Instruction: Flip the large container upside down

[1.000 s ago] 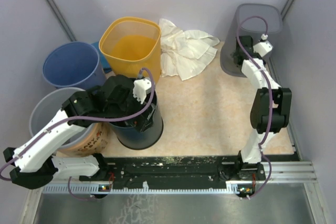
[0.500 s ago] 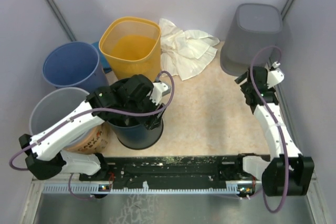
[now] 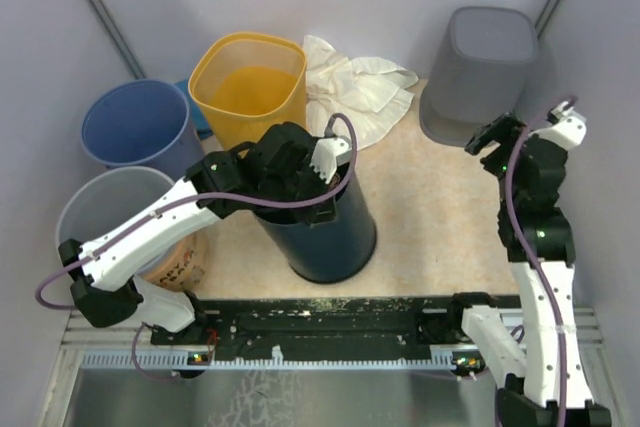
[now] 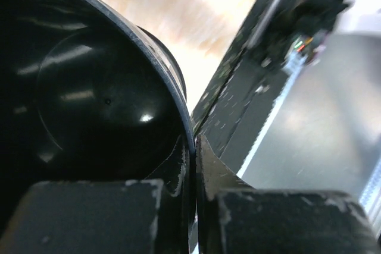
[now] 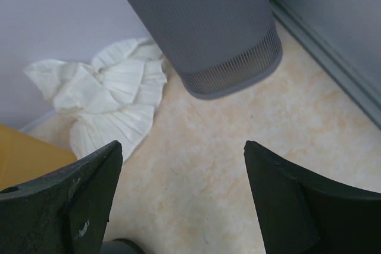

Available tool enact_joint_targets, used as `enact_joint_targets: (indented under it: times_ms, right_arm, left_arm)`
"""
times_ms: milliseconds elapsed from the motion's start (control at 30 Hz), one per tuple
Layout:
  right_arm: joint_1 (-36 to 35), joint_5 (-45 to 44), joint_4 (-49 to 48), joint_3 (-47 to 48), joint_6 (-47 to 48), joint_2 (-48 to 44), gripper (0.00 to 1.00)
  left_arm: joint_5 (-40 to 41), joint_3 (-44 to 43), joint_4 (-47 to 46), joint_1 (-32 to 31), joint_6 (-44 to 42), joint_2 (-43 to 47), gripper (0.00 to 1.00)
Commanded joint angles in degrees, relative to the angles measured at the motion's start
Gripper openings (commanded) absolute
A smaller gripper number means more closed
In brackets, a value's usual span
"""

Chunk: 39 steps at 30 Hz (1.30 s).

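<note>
Between left pincer (image 4: pixel 193 150) tips, clamped rim of dark bin (image 3: pixel 335 242), right pincer (image 5: pixel 183 153) gaping

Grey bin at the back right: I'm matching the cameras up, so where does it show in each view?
Top external: grey bin at the back right, base up.
Left wrist: not in it.
Right wrist: grey bin at top centre, mouth down on the table.
Landmark: white cloth, left of it in both those views.

Beige mottled worktop (image 3: pixel 430 217). Along the back: 1 yellow bin (image 3: pixel 250 97), crumpled white cloth (image 3: pixel 350 97), 1 grey bin (image 3: pixel 480 67) rim-down. 1 dark container (image 3: pixel 330 237) near the front, tilted.
</note>
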<state>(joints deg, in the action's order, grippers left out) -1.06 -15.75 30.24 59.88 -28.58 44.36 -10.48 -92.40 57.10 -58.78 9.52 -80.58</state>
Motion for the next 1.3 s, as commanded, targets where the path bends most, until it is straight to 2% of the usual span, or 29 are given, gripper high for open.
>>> enact_joint_targets:
  times_ms: [0, 67, 167, 300, 400, 533, 667, 733, 867, 1000, 1267]
  right_arm:
    - [-0.2, 1.8, 4.4, 10.1, 7.7, -1.7, 0.83]
    - [-0.2, 3.7, 8.4, 13.1, 9.0, -0.8, 0.83]
    - [-0.1, 8.7, 11.9, 15.8, 9.7, 0.2, 0.83]
    - [-0.2, 20.2, 12.6, 18.1, 7.9, 1.9, 0.83]
    - [-0.2, 30.0, 10.0, 17.4, 4.2, 3.3, 0.83]
    - [-0.2, 42.1, 4.2, 13.1, -1.3, 3.9, 0.82]
    - [-0.1, 52.1, -4.7, 4.1, -10.1, 2.9, 0.8]
    - [-0.2, 52.6, -5.5, 1.8, -11.1, 2.0, 0.8]
    - [-0.1, 50.7, -1.3, -0.5, -8.4, 0.0, 0.8]
    - [-0.2, 48.5, -1.0, -6.5, -7.5, -3.9, 0.8]
    - [-0.2, 43.0, 3.8, -13.5, -5.8, -10.0, 0.81]
  left_arm:
    - [-12.2, -3.4, -25.4, -0.9, 8.9, 0.3, 0.0]
    - [-10.8, -1.3, -33.5, -0.8, 13.7, 0.9, 0.0]
    - [-9.1, 1.8, -40.7, 1.1, 18.7, 1.6, 0.0]
    - [-12.3, 9.9, -48.1, 6.7, 25.6, 3.4, 0.0]
    - [-15.8, 18.2, -54.6, 11.2, 31.6, 6.0, 0.0]
    - [-14.8, 30.1, -60.0, 14.6, 37.1, 11.9, 0.0]
    - [-10.6, 38.1, -57.9, 16.0, 37.6, 18.9, 0.0]
    - [-9.4, 40.5, -55.1, 16.2, 36.4, 20.7, 0.0]
    - [-7.0, 47.0, -53.1, 16.5, 36.1, 23.3, 0.0]
    - [-11.8, 53.2, -55.7, 17.8, 38.3, 23.0, 0.0]
    - [-7.4, 58.2, -53.1, 18.0, 39.2, 26.4, 0.0]
